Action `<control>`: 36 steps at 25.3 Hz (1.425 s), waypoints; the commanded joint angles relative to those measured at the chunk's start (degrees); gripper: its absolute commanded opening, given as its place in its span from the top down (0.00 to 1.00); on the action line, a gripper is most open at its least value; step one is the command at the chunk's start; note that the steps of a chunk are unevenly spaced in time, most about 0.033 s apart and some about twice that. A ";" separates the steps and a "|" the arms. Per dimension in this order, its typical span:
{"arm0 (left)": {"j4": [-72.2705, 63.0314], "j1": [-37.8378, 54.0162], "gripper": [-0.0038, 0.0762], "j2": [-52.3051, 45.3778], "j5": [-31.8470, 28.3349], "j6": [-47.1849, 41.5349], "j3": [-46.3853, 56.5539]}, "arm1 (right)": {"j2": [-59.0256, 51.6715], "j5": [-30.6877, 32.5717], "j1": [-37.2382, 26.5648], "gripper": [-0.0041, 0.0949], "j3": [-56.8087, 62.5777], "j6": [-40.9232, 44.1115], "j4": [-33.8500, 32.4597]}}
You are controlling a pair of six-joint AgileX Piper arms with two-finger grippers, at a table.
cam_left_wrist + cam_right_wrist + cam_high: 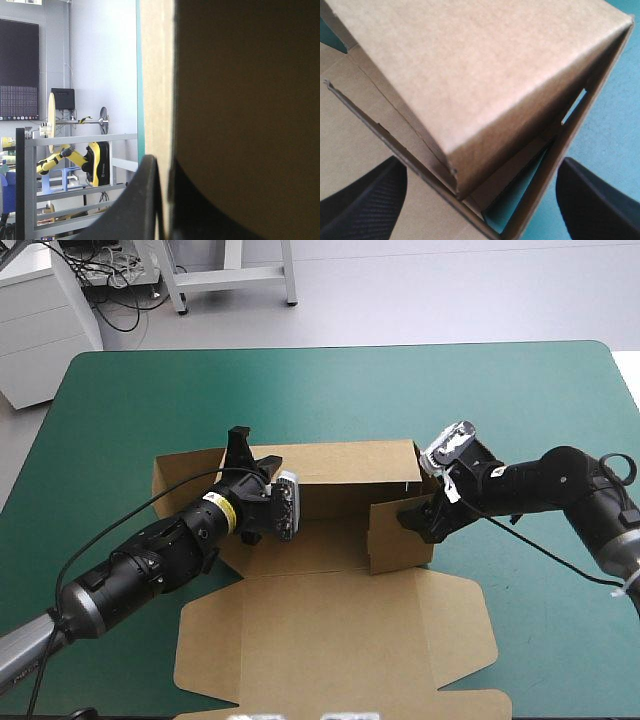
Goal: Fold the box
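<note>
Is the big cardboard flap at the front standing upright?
No, the lid lies flat on the teal-green cover, toward the table's near edge.

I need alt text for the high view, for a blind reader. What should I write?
A brown box lies half folded on a teal-green table: its far wall and a right side wall stand up, its lid lies flat toward the near edge. The left gripper pinches the far wall; the right gripper is at the right wall.
</note>
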 commanded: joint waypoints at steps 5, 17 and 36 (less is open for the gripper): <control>-4.42 -0.33 0.99 0.48 5.01 -1.71 0.38 | -1.54 -10.27 6.07 0.21 -1.31 5.19 -3.08; -4.42 -3.40 0.99 0.48 7.74 -1.71 0.38 | -1.88 -24.69 12.87 0.21 5.93 15.45 -7.33; -6.03 -3.40 0.99 0.48 9.12 -1.71 0.38 | -7.53 -34.25 16.62 0.98 13.44 11.84 -4.20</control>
